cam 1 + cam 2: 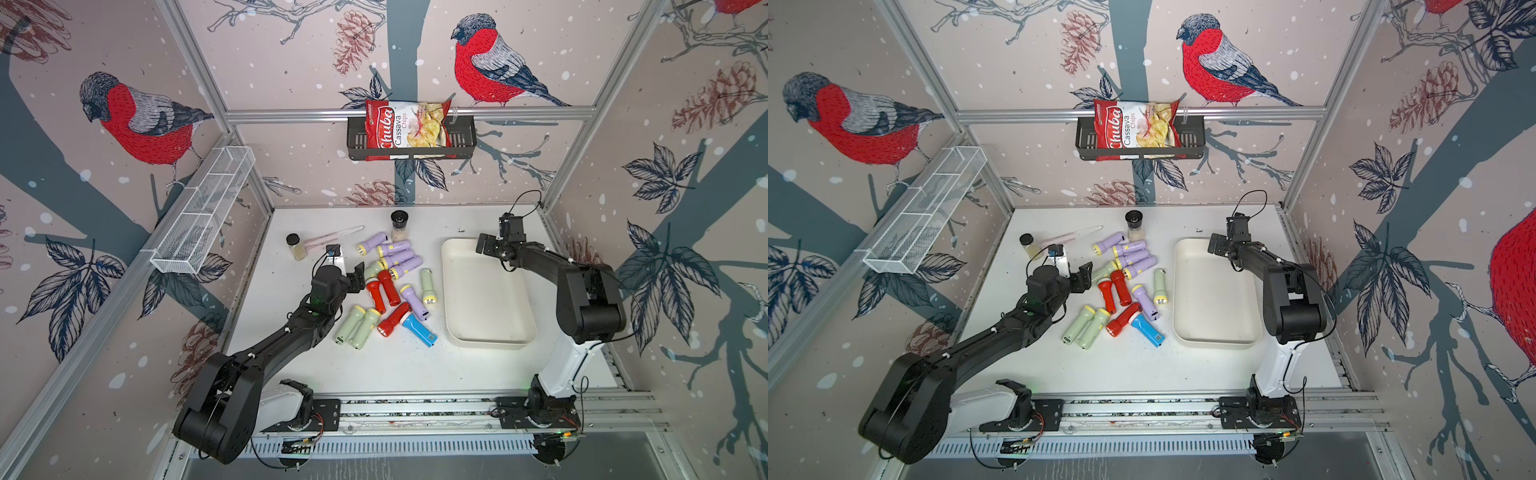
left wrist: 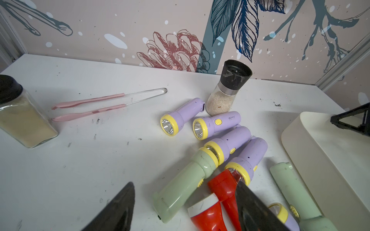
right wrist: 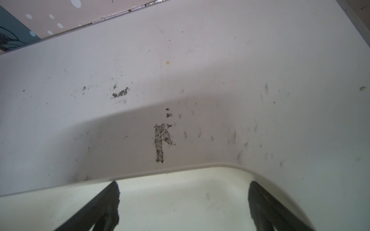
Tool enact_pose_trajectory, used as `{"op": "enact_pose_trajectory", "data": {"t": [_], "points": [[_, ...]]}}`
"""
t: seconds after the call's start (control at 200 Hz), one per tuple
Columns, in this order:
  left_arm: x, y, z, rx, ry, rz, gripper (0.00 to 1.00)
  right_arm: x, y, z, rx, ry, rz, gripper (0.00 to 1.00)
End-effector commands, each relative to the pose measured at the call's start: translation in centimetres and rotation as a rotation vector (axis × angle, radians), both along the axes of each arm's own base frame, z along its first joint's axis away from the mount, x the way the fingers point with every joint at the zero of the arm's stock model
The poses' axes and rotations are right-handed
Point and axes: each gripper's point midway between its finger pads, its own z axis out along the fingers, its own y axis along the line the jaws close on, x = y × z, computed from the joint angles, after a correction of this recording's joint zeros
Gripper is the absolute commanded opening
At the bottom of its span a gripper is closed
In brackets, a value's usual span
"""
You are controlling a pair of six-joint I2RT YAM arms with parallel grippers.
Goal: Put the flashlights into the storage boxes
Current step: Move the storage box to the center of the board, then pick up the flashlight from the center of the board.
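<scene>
Several flashlights lie in a loose heap mid-table: lilac ones [image 1: 395, 253], two red [image 1: 382, 291], a pale green pair [image 1: 359, 326], a third red [image 1: 392, 320] and a blue one [image 1: 419, 330]. My left gripper [image 1: 356, 277] hovers open at the heap's left edge. In the left wrist view it [image 2: 185, 200] straddles a pale green flashlight [image 2: 186, 186] and two red ones [image 2: 222, 190] without holding any. The cream storage box [image 1: 486, 299] stands empty to the right. My right gripper [image 1: 486, 245] hangs open over the box's far corner [image 3: 200, 167].
Two clear jars with black lids [image 1: 296, 246] [image 1: 399, 224] and pink tongs [image 1: 332, 237] lie behind the heap. A white mesh basket [image 1: 203, 212] hangs on the left wall. A black shelf [image 1: 461, 141] on the back wall holds a chips bag [image 1: 405, 126].
</scene>
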Motion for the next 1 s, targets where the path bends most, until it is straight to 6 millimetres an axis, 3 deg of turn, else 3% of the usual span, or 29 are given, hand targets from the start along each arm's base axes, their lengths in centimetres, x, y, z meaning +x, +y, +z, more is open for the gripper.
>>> {"op": "enact_pose_trajectory", "data": {"t": [0.0,0.165,0.31,0.425,0.625,0.71,0.835,0.991], "points": [[-0.1,-0.1,0.6,-0.002,0.0,-0.009,0.78,0.2,0.7,2.0,-0.019,-0.031,0.033,1.0],[-1.2,-0.8,1.2,-0.024,0.029,-0.064,0.78,-2.7,3.4,5.9,-0.076,-0.057,0.075,1.0],[-3.0,-1.4,0.9,-0.052,0.093,-0.118,0.77,-7.8,7.6,8.9,-0.144,-0.06,0.141,1.0],[-4.4,-1.3,0.0,-0.076,0.161,-0.122,0.76,-12.4,12.0,9.9,-0.101,-0.039,0.229,0.99],[-5.8,-0.8,-1.5,-0.13,0.225,-0.091,0.75,-21.0,21.7,7.3,0.051,0.096,0.501,0.88],[-6.2,-0.5,-2.0,-0.15,0.234,-0.073,0.74,-23.1,24.4,6.2,0.046,0.148,0.572,0.84],[-6.5,-0.1,-2.8,-0.167,0.239,-0.046,0.74,-24.1,26.7,3.8,0.01,0.213,0.638,0.78],[-6.5,0.2,-3.0,-0.183,0.238,-0.029,0.74,-23.0,26.5,0.9,-0.023,0.297,0.622,0.68]]}}
